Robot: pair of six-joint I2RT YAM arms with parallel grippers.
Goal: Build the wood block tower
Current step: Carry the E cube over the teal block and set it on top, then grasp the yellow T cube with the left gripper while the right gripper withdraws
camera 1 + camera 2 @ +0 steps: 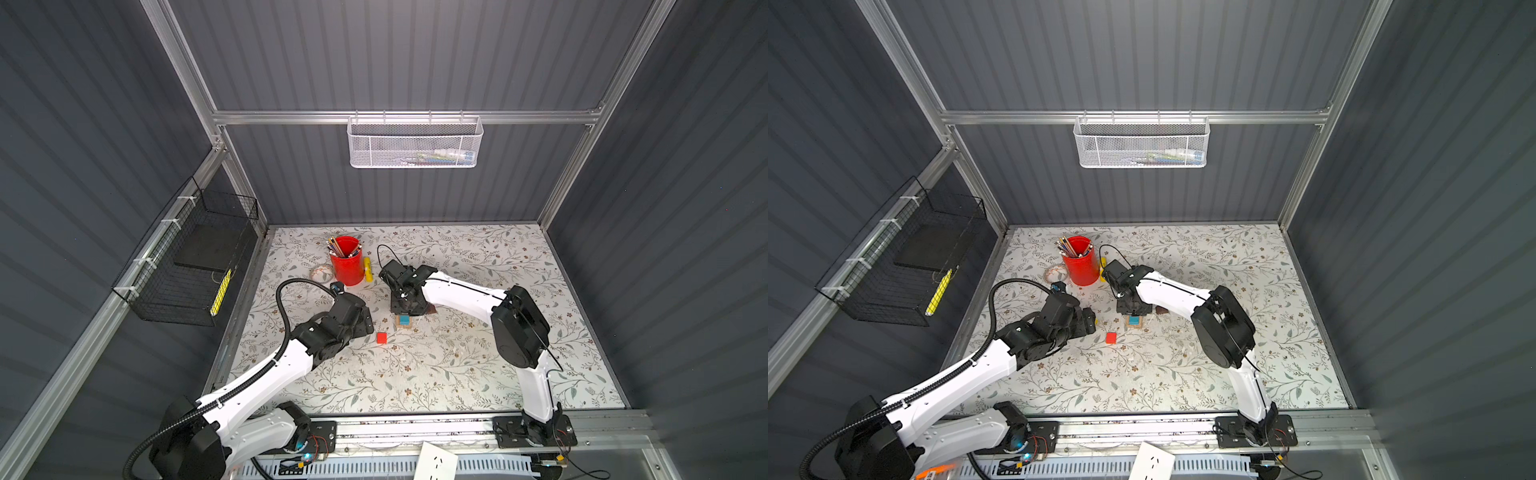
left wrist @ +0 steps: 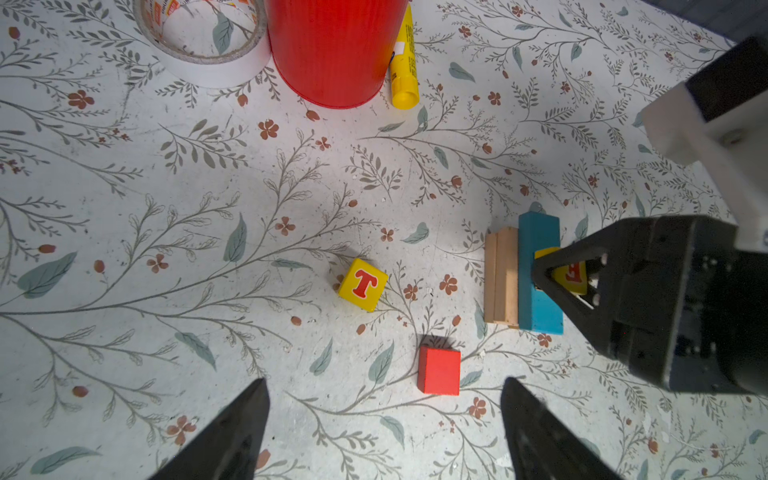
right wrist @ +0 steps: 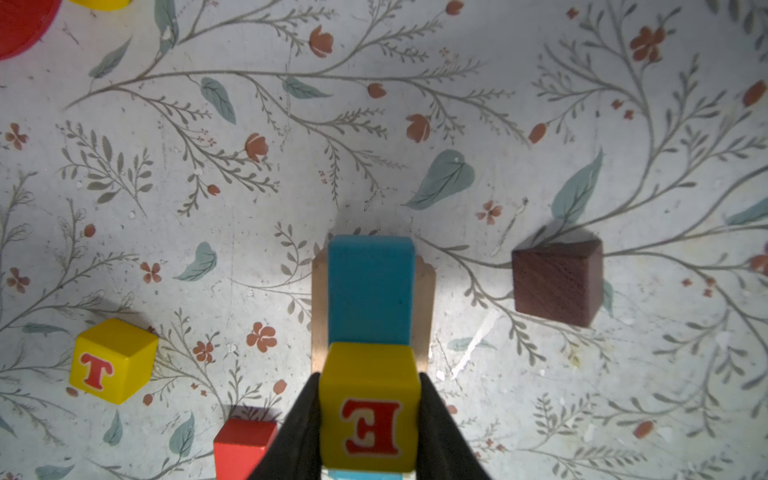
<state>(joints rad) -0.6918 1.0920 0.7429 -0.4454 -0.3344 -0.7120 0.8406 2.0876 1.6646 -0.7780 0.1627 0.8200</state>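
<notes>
Yellow E cube [image 3: 368, 405] centred on blue plank [image 3: 370, 286] — right fingers [image 3: 299, 440] clamp its sides, likely for balance; left fingers [image 2: 232, 436] wide, empty.

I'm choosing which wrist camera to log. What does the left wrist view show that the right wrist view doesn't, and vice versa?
Only left wrist: the tape roll and the open left pincer. Only right wrist: the dark brown piece. Both: the T cube, red cube, blue plank and E cube in the right pincer.
</notes>
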